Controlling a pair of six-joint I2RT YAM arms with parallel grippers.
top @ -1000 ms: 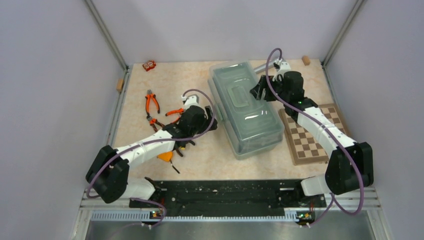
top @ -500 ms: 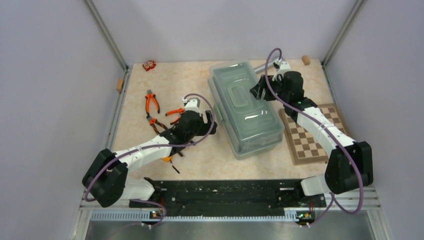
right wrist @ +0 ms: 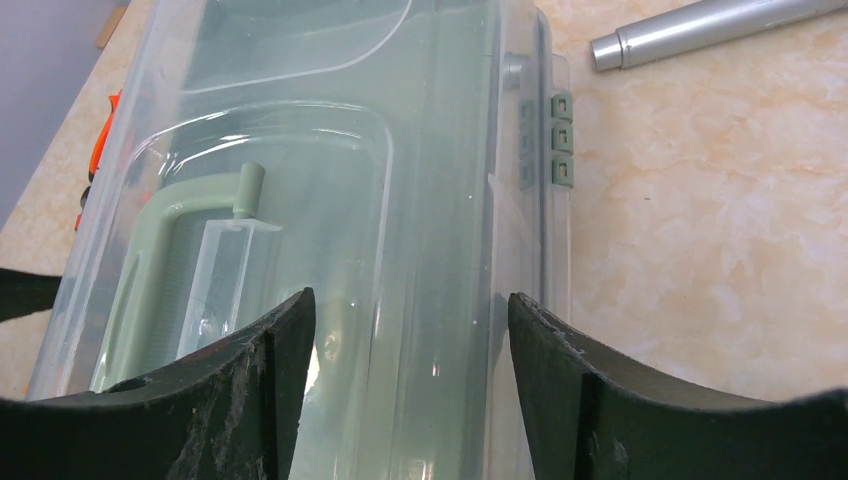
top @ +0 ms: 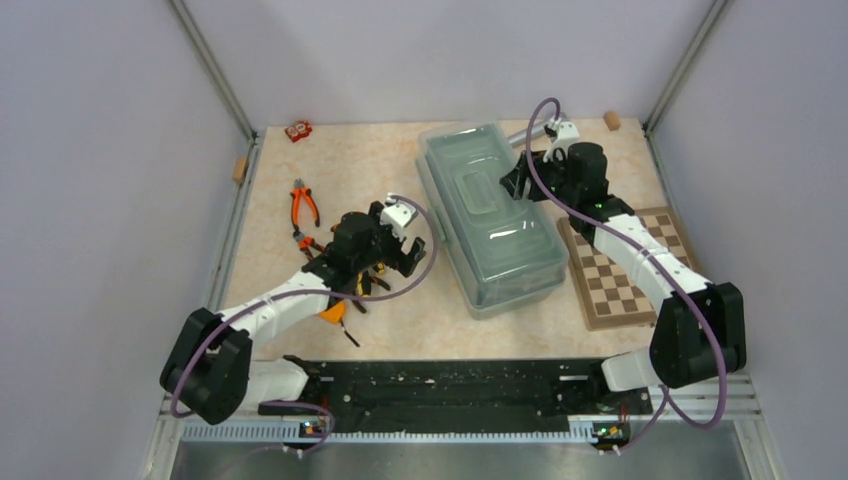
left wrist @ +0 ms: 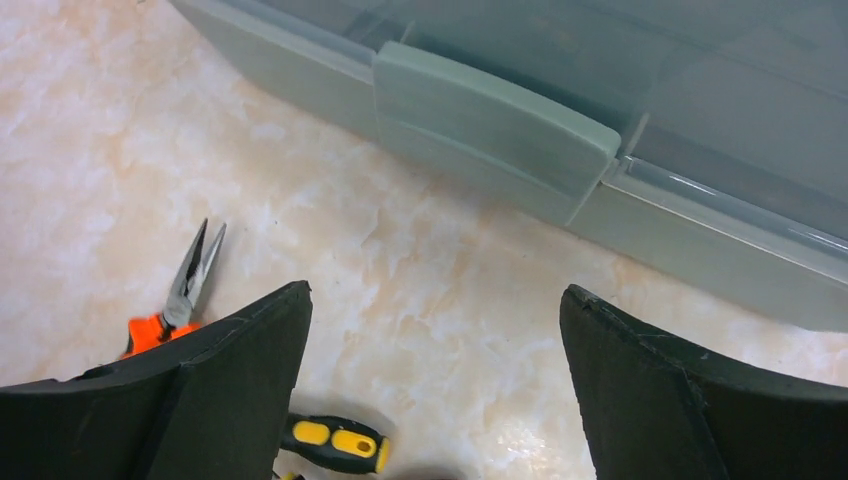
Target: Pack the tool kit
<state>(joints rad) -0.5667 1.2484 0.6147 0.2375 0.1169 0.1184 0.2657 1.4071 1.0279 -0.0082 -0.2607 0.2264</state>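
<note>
The sage-green toolbox (top: 490, 225) with its translucent lid shut stands mid-table. My left gripper (top: 408, 240) is open and empty, just left of the box; in the left wrist view it (left wrist: 435, 293) faces the box's front latch (left wrist: 495, 115). Orange-handled pliers (top: 303, 205) lie to the left, and a second pair (left wrist: 185, 285) sits by my left finger. Black-yellow screwdrivers (top: 352, 298) lie under the left arm, one handle (left wrist: 335, 445) showing. An orange object (top: 330, 313) lies beside them. My right gripper (top: 512, 185) is closed on the lid's right edge (right wrist: 410, 297).
A grey metal cylinder (right wrist: 700, 25) lies behind the box near its hinges (right wrist: 560, 135). The chessboard (top: 630, 265) lies right of the box under the right arm. A small red object (top: 298, 131) and wooden blocks (top: 240, 168) (top: 611, 121) sit by the walls.
My left arm has turned its wrist, so the gripper now stands a little off the toolbox's left side. The right arm and the toolbox have not moved.
</note>
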